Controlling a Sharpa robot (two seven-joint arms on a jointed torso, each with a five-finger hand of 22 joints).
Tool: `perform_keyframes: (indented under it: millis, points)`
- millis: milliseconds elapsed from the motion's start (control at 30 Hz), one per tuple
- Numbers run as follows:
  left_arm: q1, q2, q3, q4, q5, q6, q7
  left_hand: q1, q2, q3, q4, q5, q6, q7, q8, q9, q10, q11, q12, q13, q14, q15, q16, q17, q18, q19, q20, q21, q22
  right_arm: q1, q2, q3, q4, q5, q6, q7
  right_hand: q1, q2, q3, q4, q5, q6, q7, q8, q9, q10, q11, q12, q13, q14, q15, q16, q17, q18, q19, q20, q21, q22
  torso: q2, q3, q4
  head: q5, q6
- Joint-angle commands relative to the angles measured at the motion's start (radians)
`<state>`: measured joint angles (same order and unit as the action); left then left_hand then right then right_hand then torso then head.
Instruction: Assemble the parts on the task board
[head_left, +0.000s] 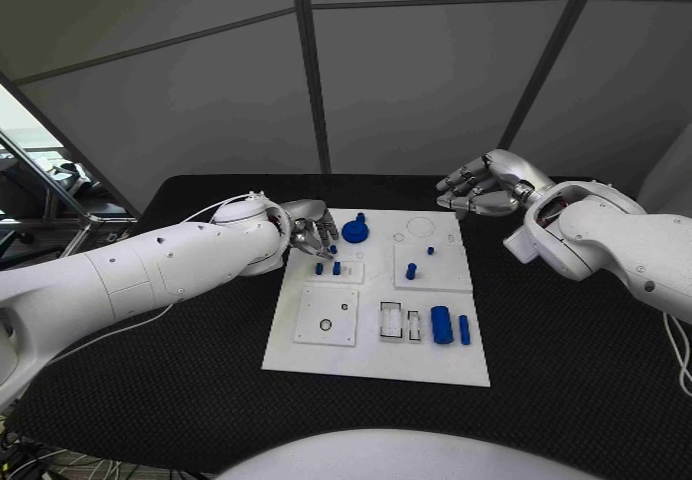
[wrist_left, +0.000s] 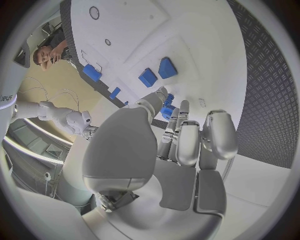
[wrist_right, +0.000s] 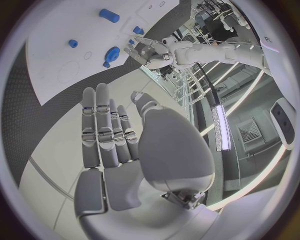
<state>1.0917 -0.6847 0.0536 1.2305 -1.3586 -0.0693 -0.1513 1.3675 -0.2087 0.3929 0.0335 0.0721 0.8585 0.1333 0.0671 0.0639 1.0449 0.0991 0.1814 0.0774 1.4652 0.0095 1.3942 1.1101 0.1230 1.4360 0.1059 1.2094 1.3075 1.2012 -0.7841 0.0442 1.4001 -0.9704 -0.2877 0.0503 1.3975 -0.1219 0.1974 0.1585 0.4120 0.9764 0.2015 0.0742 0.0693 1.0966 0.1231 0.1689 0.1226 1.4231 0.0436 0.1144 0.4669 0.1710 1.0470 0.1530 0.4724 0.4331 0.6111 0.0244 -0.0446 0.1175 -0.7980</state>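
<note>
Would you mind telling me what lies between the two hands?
In the head view, the board's far end: a round blue part beside the left hand, then bare white board with a ring outline towards the right hand.

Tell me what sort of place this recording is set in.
Probably a robotics lab test cell: grey panel walls enclose a black table holding a white task board with small blue parts, plus metal racking nearby.
</note>
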Motion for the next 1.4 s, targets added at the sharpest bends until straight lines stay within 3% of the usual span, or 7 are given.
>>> perform_keyframes:
  millis: [33,400,700,800,867,1000,1400]
  points:
    - [0.001,-0.011,0.002,0.01,0.009,-0.041,0.005,0.013,0.012,-0.024,0.003,0.003,-0.012,-0.002,-0.002,0.001,-0.018,0.004,-0.003,0.0,0.013,0.009,0.007,-0.002,-0.043,-0.002,0.01,-0.014,0.09,-0.001,0.002,0.0,-0.017,-0.152,0.051,-0.027,0.026,0.006,0.009,-0.019,-0.031,0.017,-0.013,0.012,0.003,0.002,-0.008,-0.003,-0.014,0.069,-0.018,0.038,0.021,0.014,0.048,-0.019,0.04,0.023,-0.001,-0.0007,0.001,0.001,0.0]
    - [0.005,-0.098,0.056,0.047,0.22,-0.047,0.054,0.03,0.033,-0.072,0.014,0.003,0.023,0.025,0.017,0.007,-0.063,0.012,0.014,0.001,0.01,0.016,0.011,-0.009,-0.032,-0.016,0.016,-0.077,0.06,-0.02,0.011,-0.002,-0.033,-0.557,0.116,-0.108,0.052,-0.008,0.115,-0.066,-0.132,0.063,-0.037,0.004,-0.001,0.062,-0.031,-0.021,-0.058,0.087,-0.046,0.367,0.188,-0.006,0.1,-0.054,0.326,0.277,0.001,0.0009,-0.0001,-0.022,0.012]
    - [0.017,-0.166,0.071,0.066,0.8,-0.041,0.284,-0.052,0.077,-0.127,0.09,-0.001,0.137,0.049,0.073,0.019,0.027,0.011,0.092,0.026,-0.002,0.017,0.001,-0.043,-0.015,-0.054,0.018,-0.177,0.013,-0.038,0.036,-0.02,-0.033,-0.757,0.116,-0.159,0.021,-0.033,0.134,-0.06,-0.193,0.044,-0.041,-0.009,-0.002,0.047,-0.032,-0.04,-0.058,0.093,-0.044,0.647,0.379,-0.04,0.178,-0.05,0.543,0.505,0.004,-0.0013,0.0007,-0.059,0.023]
    - [0.018,-0.174,0.071,0.076,1.004,-0.036,0.373,-0.03,0.093,-0.146,0.092,0.0,0.142,0.049,0.074,0.011,0.016,0.012,0.103,0.028,-0.048,0.019,-0.043,-0.143,0.018,-0.138,0.019,-0.372,-0.079,-0.043,0.048,-0.03,-0.038,-0.781,0.113,-0.163,0.018,-0.037,0.137,-0.062,-0.202,0.038,-0.034,-0.009,-0.003,0.042,-0.028,-0.043,-0.057,0.092,-0.04,0.689,0.406,-0.044,0.185,-0.047,0.572,0.536,0.001,-0.0002,0.0014,-0.061,0.022]
    - [0.018,-0.177,0.071,0.083,1.103,-0.027,0.412,-0.009,0.106,-0.149,0.088,0.001,0.141,0.05,0.073,0.006,0.009,0.014,0.109,0.028,-0.263,0.021,-0.315,-0.613,0.039,-0.205,0.022,-0.514,-0.149,-0.048,0.056,-0.033,-0.039,-0.793,0.108,-0.164,0.018,-0.038,0.14,-0.063,-0.203,0.034,-0.03,-0.01,-0.003,0.041,-0.025,-0.044,-0.057,0.091,-0.038,0.716,0.425,-0.047,0.19,-0.045,0.589,0.555,0.002,0.0007,0.0005,-0.058,0.024]
    - [0.018,-0.18,0.07,0.097,1.194,-0.015,0.447,0.011,0.117,-0.156,0.085,0.002,0.139,0.054,0.072,0.003,0.001,0.015,0.118,0.025,-0.297,0.025,-0.425,-0.691,0.06,-0.281,0.028,-0.679,-0.238,-0.056,0.073,-0.036,-0.045,-0.807,0.102,-0.162,0.019,-0.037,0.148,-0.066,-0.204,0.033,-0.025,-0.008,-0.002,0.04,-0.021,-0.045,-0.057,0.091,-0.035,0.769,0.461,-0.053,0.202,-0.041,0.627,0.595,0.003,-0.001,-0.0008,-0.056,0.023]
    - [0.018,-0.18,0.067,0.126,1.257,-0.002,0.472,-0.011,0.122,-0.2,0.112,0.0,0.133,0.057,0.071,0.003,-0.012,0.02,0.137,0.023,-0.299,0.03,-0.493,-0.744,0.06,-0.294,0.035,-0.735,-0.286,-0.077,0.112,-0.038,-0.073,-0.814,0.114,-0.155,0.029,-0.029,0.184,-0.079,-0.204,0.038,-0.025,-0.006,-0.001,0.043,-0.021,-0.046,-0.057,0.091,-0.034,0.869,0.528,-0.063,0.226,-0.039,0.697,0.67,0.003,-0.0001,-0.0003,-0.059,0.017]
